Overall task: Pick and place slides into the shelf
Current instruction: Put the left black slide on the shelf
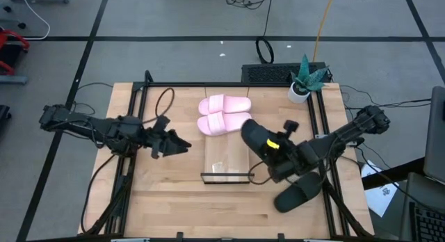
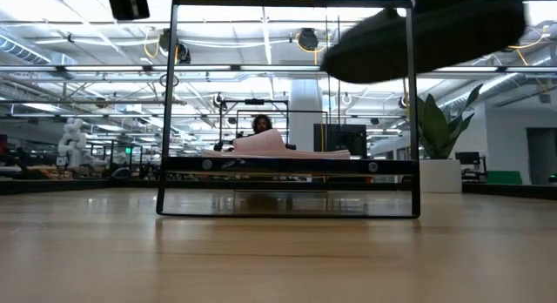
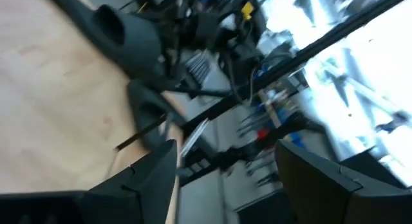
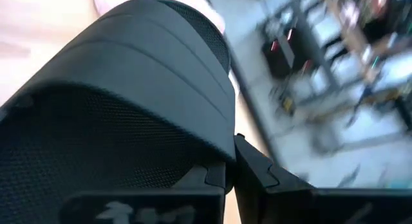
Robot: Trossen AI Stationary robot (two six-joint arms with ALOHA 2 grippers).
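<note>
One black slide (image 1: 259, 139), mesh-textured wide strap, held aloft by right tool (image 1: 277, 157)

Overhead view: even, bright light, soft shadows under both arms on the light wooden desk (image 1: 174, 193). Low view: ceiling strip lights glare w/ backlight, so the black slide sandal (image 2: 418, 37) at upper right is a dark silhouette; near desk surface out of focus. Both wrist views heavily motion-blurred, esp. backgrounds.

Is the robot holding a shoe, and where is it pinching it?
Yes. The right gripper holds a black slide in the air, its jaws pinching one end. The left gripper holds nothing.
</note>
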